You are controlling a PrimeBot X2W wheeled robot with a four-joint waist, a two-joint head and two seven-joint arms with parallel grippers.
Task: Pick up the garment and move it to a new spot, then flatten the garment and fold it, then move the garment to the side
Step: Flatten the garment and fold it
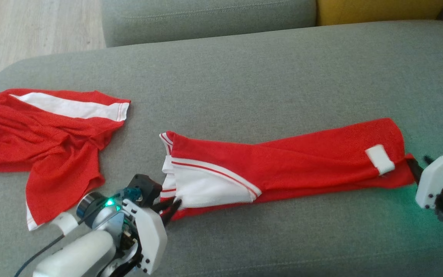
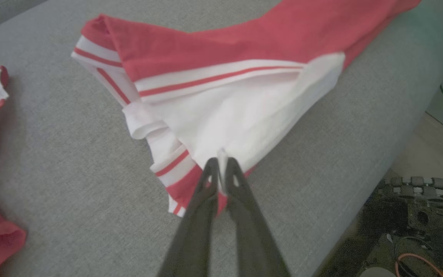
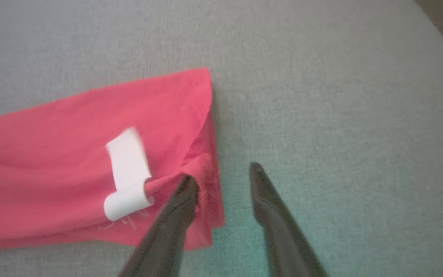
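Note:
The garment (image 1: 283, 165), red with white panels and red stripes, lies folded into a long band across the grey sofa seat (image 1: 244, 77). My left gripper (image 1: 173, 207) is shut on its white hem at the band's left end; in the left wrist view the fingertips pinch a fold of that cloth (image 2: 221, 107). My right gripper (image 1: 419, 165) stands open at the band's right end. In the right wrist view one finger (image 3: 185, 188) rests at the red edge (image 3: 71, 161) next to a white label (image 3: 127, 173), the other over bare sofa.
A second red garment with a white stripe (image 1: 48, 142) lies crumpled at the seat's left end. The backrest (image 1: 206, 15) and a yellow cushion (image 1: 375, 9) are behind. Wooden floor (image 1: 25, 27) lies past the far left corner. The seat's front edge is near my left arm.

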